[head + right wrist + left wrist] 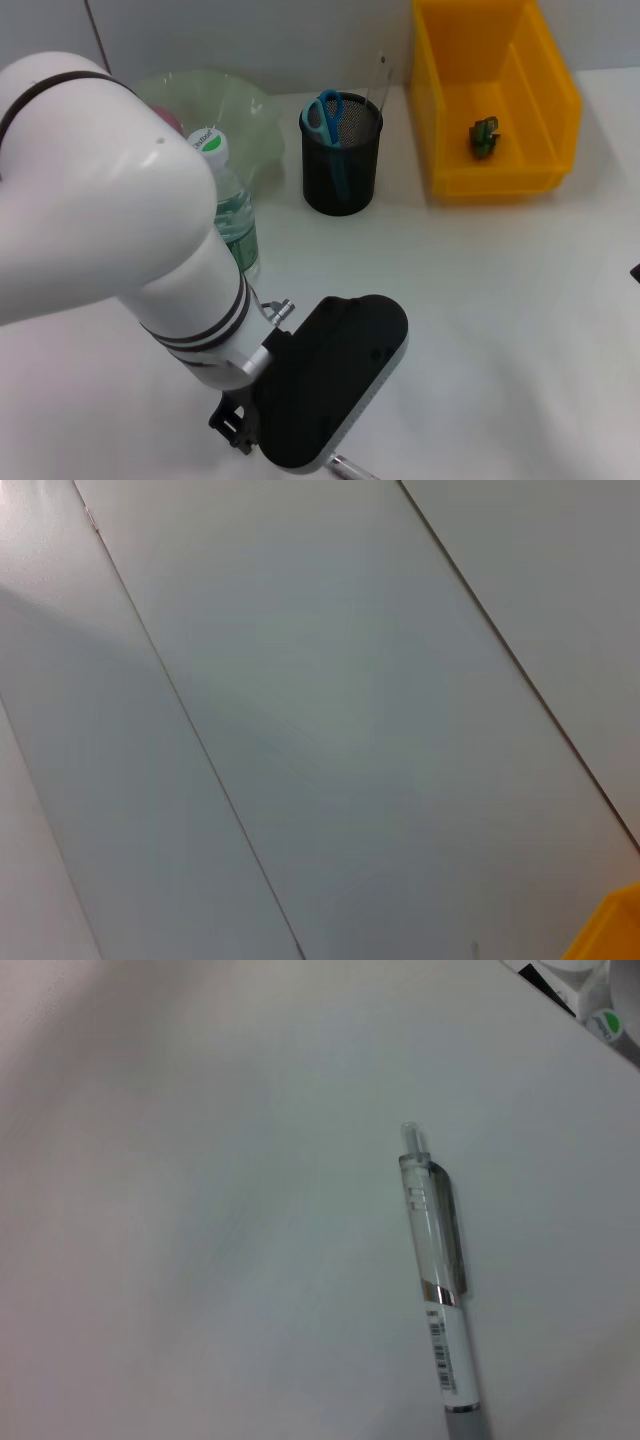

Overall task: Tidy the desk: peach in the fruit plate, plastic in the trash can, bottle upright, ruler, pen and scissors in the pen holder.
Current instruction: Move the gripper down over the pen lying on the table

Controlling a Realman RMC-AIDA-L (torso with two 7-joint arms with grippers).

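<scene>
A clear and white pen lies flat on the white desk, straight below my left wrist camera. In the head view only its tip pokes out from under my left gripper, whose black housing hovers over it. The bottle with a green cap stands upright behind my left arm. The green fruit plate shows a bit of pink peach. Blue-handled scissors and a clear ruler stand in the black mesh pen holder. Green plastic lies in the yellow trash can.
My white left arm fills the near left of the head view and hides the desk under it. A dark sliver of my right arm shows at the right edge. The right wrist view shows wall panels and a yellow corner.
</scene>
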